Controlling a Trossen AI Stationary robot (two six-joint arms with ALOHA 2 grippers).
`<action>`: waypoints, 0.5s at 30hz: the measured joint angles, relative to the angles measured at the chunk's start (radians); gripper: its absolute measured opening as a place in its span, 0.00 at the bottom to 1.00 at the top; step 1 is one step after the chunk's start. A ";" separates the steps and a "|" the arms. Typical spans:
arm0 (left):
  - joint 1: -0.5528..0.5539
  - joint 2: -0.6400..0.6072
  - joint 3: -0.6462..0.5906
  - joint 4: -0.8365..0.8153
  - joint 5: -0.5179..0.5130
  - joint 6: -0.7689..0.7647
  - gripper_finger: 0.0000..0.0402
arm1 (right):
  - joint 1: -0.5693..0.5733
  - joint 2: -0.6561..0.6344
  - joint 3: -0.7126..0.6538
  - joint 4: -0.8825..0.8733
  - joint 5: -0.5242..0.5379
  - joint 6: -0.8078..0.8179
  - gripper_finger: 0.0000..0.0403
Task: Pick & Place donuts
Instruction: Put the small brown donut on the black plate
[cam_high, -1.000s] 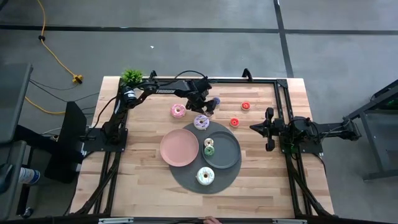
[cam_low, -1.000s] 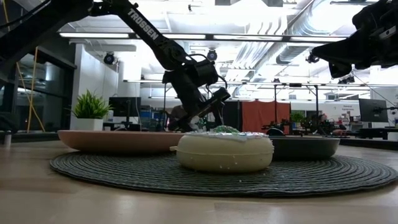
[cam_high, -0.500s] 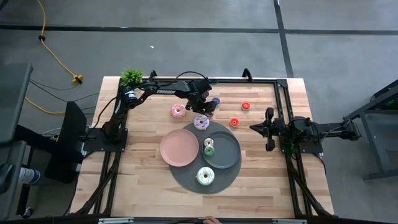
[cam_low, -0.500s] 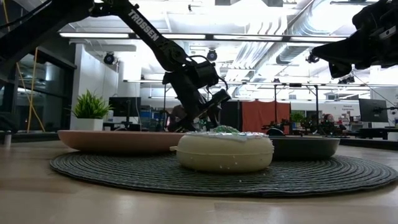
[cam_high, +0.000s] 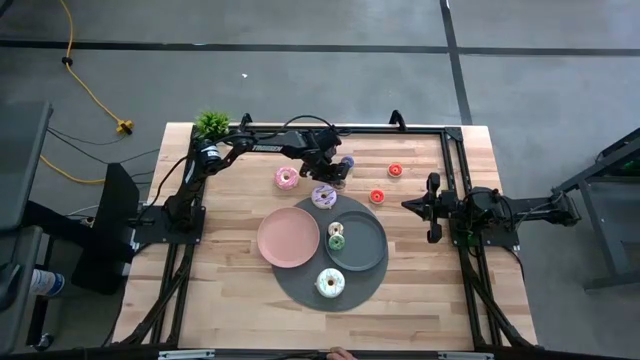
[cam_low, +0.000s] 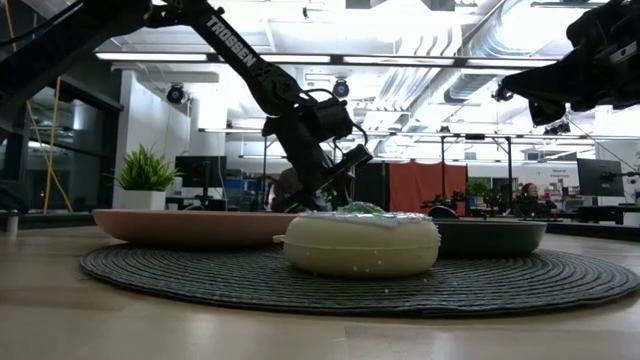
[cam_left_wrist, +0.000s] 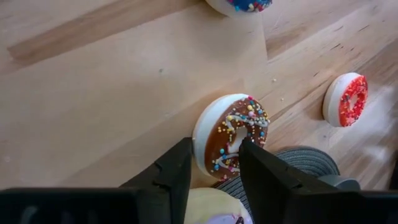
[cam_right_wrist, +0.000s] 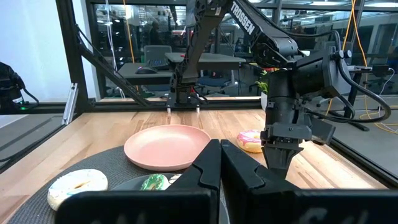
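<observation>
My left gripper (cam_high: 333, 178) is down at the table's far middle, closing on a small brown-iced donut (cam_left_wrist: 231, 134) with sprinkles. Close by lie a blue donut (cam_high: 347, 162), a pink donut (cam_high: 287, 178), a purple-white donut (cam_high: 323, 196) on the mat's edge and two red donuts (cam_high: 395, 170) (cam_high: 377, 196). A white, green-iced donut (cam_high: 330, 283) lies on the mat (cam_high: 300, 285). Small donuts (cam_high: 336, 236) sit on the grey plate (cam_high: 365, 250). My right gripper (cam_high: 405, 205) waits shut at the right. My left gripper does not yet pinch the brown donut between its two fingers. One finger (cam_left_wrist: 180, 165) is by the white side wall (cam_left_wrist: 200, 140), the other finger (cam_left_wrist: 258, 168) by the opposite, iced side. The fingers point down from above. Whether the donut is clear of the table I cannot tell.
A pink plate (cam_high: 288, 237) lies half on the round dark mat beside the grey plate. A small potted plant (cam_high: 211, 123) stands at the far left corner. A black frame (cam_high: 452, 160) runs along the table's far and right sides.
My left gripper has stayed over the same spot and drawn its fingers together around the brown donut. The other donuts and the right arm have kept still.
</observation>
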 joint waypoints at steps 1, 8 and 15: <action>0.000 0.000 0.000 0.001 0.000 0.000 0.31 | 0.000 0.000 0.000 0.000 0.000 0.000 0.00; 0.001 0.000 0.002 0.003 -0.001 0.016 0.25 | 0.000 0.000 0.000 0.000 0.000 0.000 0.00; 0.002 -0.002 0.002 0.011 0.001 0.023 0.19 | 0.000 0.000 0.000 0.000 0.000 0.000 0.00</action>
